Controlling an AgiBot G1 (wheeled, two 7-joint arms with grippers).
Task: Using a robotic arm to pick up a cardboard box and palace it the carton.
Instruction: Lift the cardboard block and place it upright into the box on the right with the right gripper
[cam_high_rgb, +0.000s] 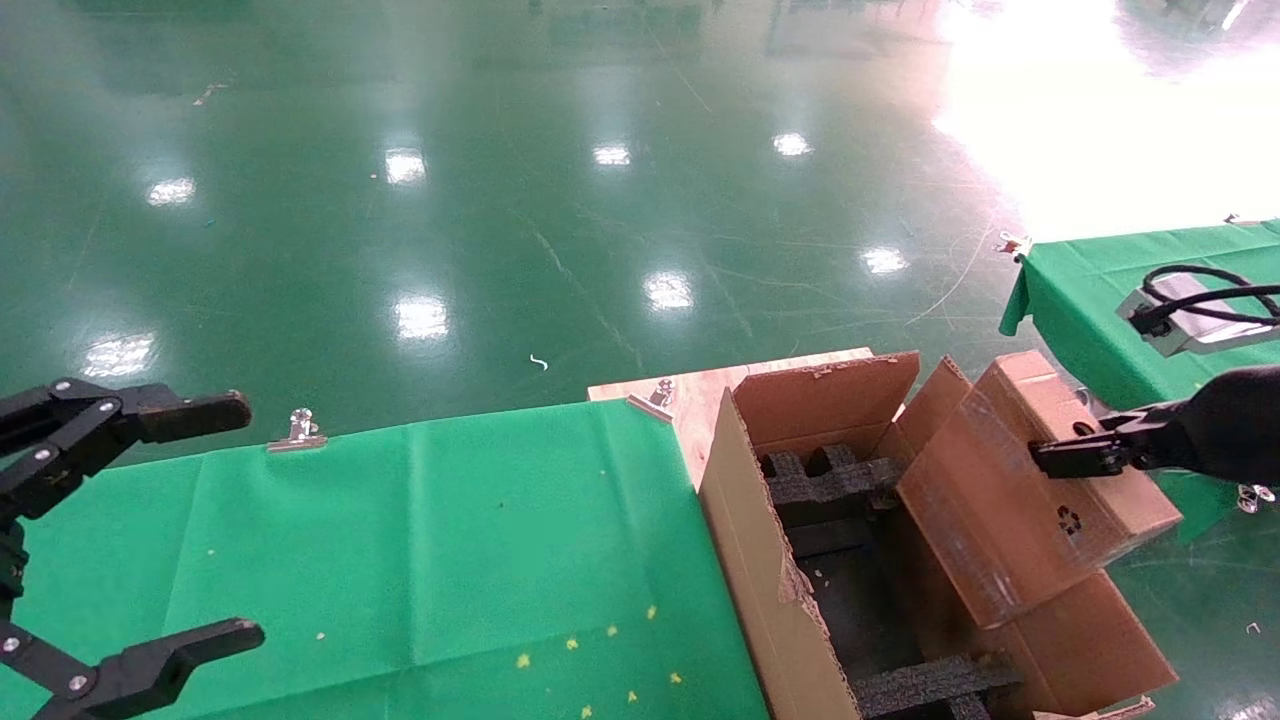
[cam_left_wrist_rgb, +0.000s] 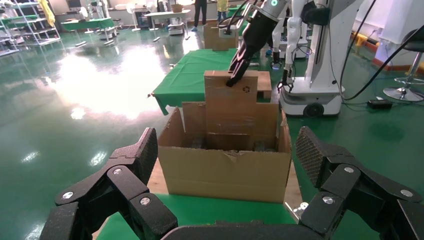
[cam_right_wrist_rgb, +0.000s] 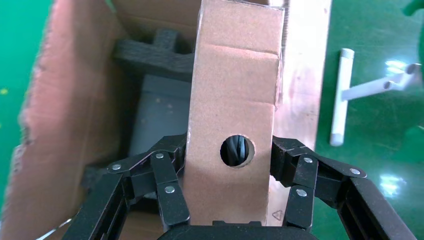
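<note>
The right gripper (cam_right_wrist_rgb: 230, 165) clamps the cardboard box (cam_high_rgb: 1030, 490) by its narrow holed face, holding it tilted over the open carton (cam_high_rgb: 770, 590), which stands at the right edge of the green-covered table (cam_high_rgb: 400, 560). The left gripper (cam_high_rgb: 150, 530) hangs wide open and empty over the table's left edge
</note>
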